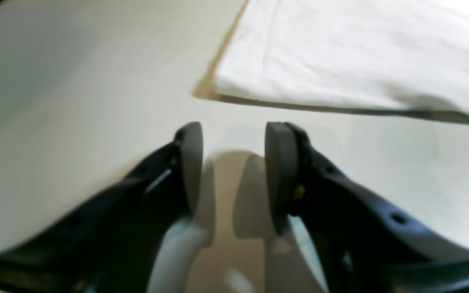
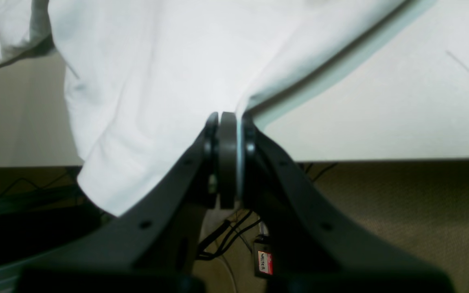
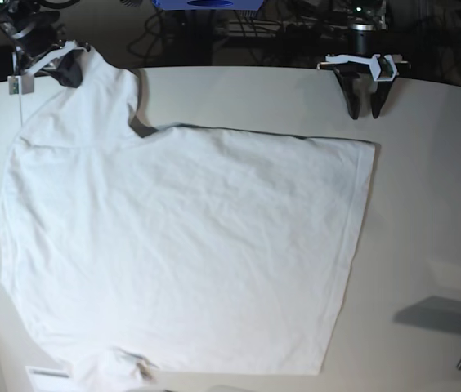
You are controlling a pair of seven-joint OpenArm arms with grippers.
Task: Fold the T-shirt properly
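The plain white, soft cotton short-sleeved T-shirt (image 3: 181,245) is lying spread over most of the pale bench (image 3: 435,204), wrinkled but mostly flat, w/ one sleeve reaching toward the far corner on the base view's left and the hem edge facing that view's right.

Handling, as a judgement: it's looking light and limp, no stiffness at all, so it'll be sagging and dragging rather than holding shape; not fragile, not esp. slippery against the rubbery pads. Best holds are prob. the doubled edges (sleeve cuff, hem corners, shoulder seams), since a pinch on a single layer mid-panel is likely just bunching the cloth.

The right gripper (image 2: 229,122) is pinching a fold of shirt cloth at the sleeve end, jaws pressed together on it, right at the bench edge (cloth is draping over the edge beside it). The left gripper (image 1: 233,162) is hovering over bare bench just beside the shirt's hem corner, jaws standing apart and holding nothing.

Writing: a small tag (image 2: 264,262) w/ a red patch is hanging below the right gripper among cables; its lettering is too small to read for sure. No print is showing on the shirt.
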